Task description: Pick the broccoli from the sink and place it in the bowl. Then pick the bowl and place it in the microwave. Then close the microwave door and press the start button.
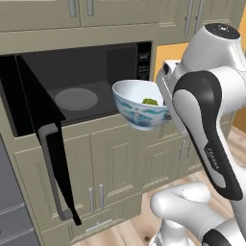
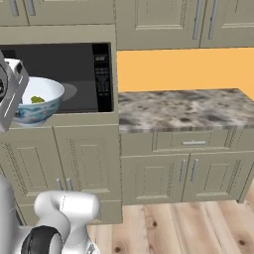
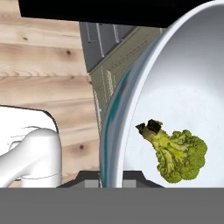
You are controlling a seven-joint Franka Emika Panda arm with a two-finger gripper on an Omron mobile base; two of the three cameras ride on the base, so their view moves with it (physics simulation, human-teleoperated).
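Currently the hand [image 3: 111, 177] is clamped on the rim of the bowl [image 1: 139, 108], one finger on each side of the wall, holding it in the air. Bowl hangs just outside the microwave [image 1: 91, 77] opening, at about 3 o'clock from the turntable [image 1: 76, 99]. Broccoli [image 3: 177, 153] lies inside the bowl. Door [image 1: 45, 129] stands open at 9 o'clock of the cavity. Bench [image 2: 183, 109] adjoins the microwave.
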